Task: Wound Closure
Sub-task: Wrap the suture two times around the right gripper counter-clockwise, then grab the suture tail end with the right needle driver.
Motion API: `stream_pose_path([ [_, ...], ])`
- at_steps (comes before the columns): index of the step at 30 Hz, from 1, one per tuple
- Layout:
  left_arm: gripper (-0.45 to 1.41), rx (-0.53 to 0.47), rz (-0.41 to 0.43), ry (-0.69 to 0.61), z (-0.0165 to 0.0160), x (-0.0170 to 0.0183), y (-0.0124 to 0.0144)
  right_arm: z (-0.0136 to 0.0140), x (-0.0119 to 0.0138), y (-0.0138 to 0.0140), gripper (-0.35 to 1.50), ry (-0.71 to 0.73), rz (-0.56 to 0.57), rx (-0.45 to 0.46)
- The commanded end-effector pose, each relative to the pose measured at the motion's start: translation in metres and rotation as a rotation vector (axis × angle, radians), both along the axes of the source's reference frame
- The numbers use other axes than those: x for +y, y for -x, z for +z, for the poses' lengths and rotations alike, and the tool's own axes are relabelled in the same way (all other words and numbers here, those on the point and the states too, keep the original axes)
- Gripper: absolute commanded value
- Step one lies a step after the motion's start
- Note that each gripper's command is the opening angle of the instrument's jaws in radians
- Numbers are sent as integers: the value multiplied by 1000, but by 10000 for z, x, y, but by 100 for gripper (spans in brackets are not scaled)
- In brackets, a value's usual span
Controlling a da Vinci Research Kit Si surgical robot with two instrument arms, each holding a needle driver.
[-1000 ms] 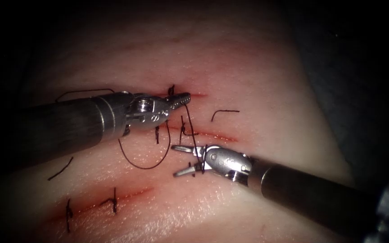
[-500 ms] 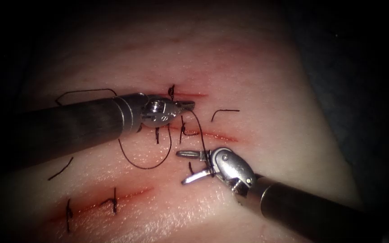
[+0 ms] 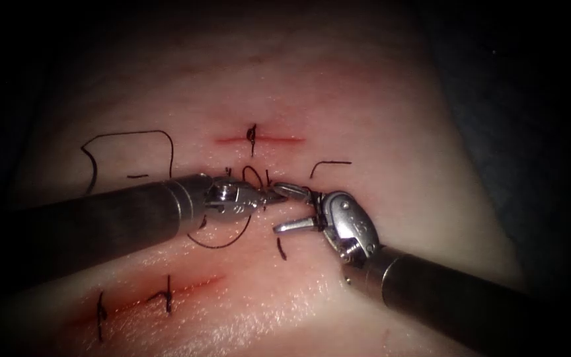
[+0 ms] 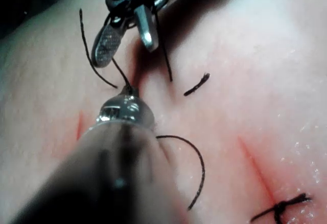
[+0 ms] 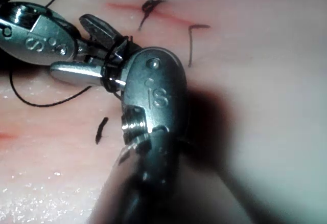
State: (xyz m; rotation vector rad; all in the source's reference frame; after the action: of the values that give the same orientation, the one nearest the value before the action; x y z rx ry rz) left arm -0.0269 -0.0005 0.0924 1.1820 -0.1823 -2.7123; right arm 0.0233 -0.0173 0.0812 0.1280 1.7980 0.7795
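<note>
Over the middle cut of the tissue (image 3: 365,119), my left tool (image 3: 271,196) reaches in from the left, its jaws shut on the dark thread (image 3: 226,243). In the left wrist view the thread leaves its tip (image 4: 126,88). My right tool (image 3: 275,208) faces it from the right, jaws open, with the left tool's tip between them. Thread is wound around the right jaws near their hinge (image 5: 112,60). The right tool (image 4: 127,47) grips nothing. A loop of thread lies below the left tool. I see part of the needle at the left.
A short upper cut (image 3: 259,139) carries one stitch. The lower left cut (image 3: 166,291) has knotted stitches. Cut ends of thread lie at the right (image 3: 330,164) and below the jaws (image 3: 280,248). A long thread runs at the left.
My left tool has dropped from the upper cut to the middle one. The right tool has risen to meet it, and the thread now wraps its open jaws. More of the left thread now shows.
</note>
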Motion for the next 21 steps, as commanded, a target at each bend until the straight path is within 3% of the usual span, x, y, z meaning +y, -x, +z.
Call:
stream_pose_path([
  [1, -45, -3, 1, -3, 4, 3, 5, 3, 2, -9, 101, -1, 17, 7],
  [8, -45, -48, -41, -1, 1, -1, 13, 1, -1, 2, 99, -107, 167, -130],
  [11, -45, -59, -49, 6, -3, -2, 20, 4, -7, 4, 98, -277, 220, -168],
  [13, -45, -65, -52, 6, -7, -2, 26, 6, -10, 9, 98, -294, 239, -202],
  [16, -45, -74, -56, 9, -10, -3, 35, 8, -12, 19, 106, -343, 274, -198],
  [21, -45, -74, -66, 6, -13, -4, 46, 13, -15, 34, 103, -467, 327, -147],
])
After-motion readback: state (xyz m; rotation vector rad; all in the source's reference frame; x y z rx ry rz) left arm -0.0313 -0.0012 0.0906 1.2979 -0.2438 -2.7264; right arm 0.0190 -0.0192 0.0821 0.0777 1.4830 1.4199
